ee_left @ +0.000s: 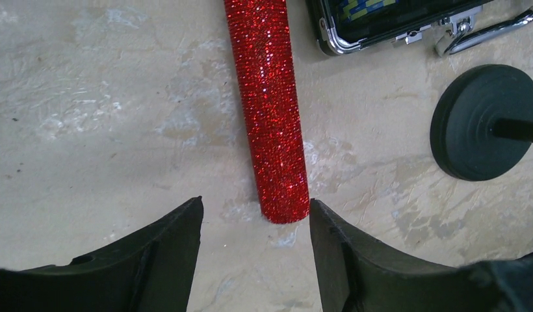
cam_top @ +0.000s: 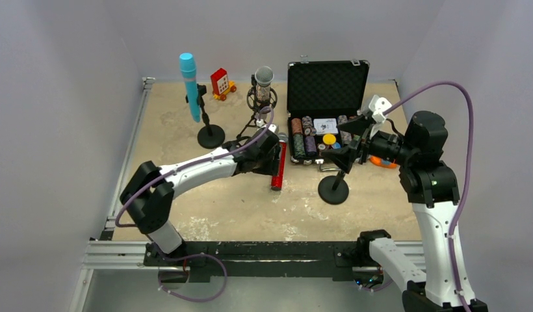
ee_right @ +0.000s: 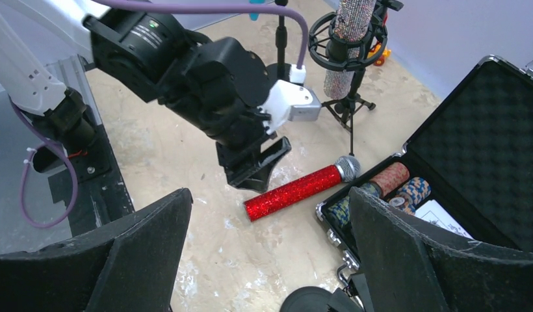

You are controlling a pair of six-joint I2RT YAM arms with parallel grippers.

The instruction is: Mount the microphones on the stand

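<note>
A red-glitter microphone (cam_top: pixel 277 168) lies flat on the table, its grey mesh head toward the case. It also shows in the left wrist view (ee_left: pixel 267 110) and the right wrist view (ee_right: pixel 296 192). My left gripper (cam_top: pixel 264 166) (ee_left: pixel 256 208) is open just above the tail end of it and touches nothing. An empty stand with a round black base (cam_top: pixel 333 190) (ee_left: pixel 485 120) stands to the right. My right gripper (cam_top: pixel 348 140) (ee_right: pixel 270 192) is open and empty above that stand. The light-blue microphone (cam_top: pixel 189 84) sits in its stand. The silver-glitter microphone (cam_top: pixel 264 81) (ee_right: pixel 348 32) sits in a tripod shock mount.
An open black case (cam_top: pixel 325 88) with poker chips and cards lies behind the red microphone. A small red toy (cam_top: pixel 221 83) stands at the back. An orange object (cam_top: pixel 383 162) lies under the right arm. Metal rails edge the table's left and near sides.
</note>
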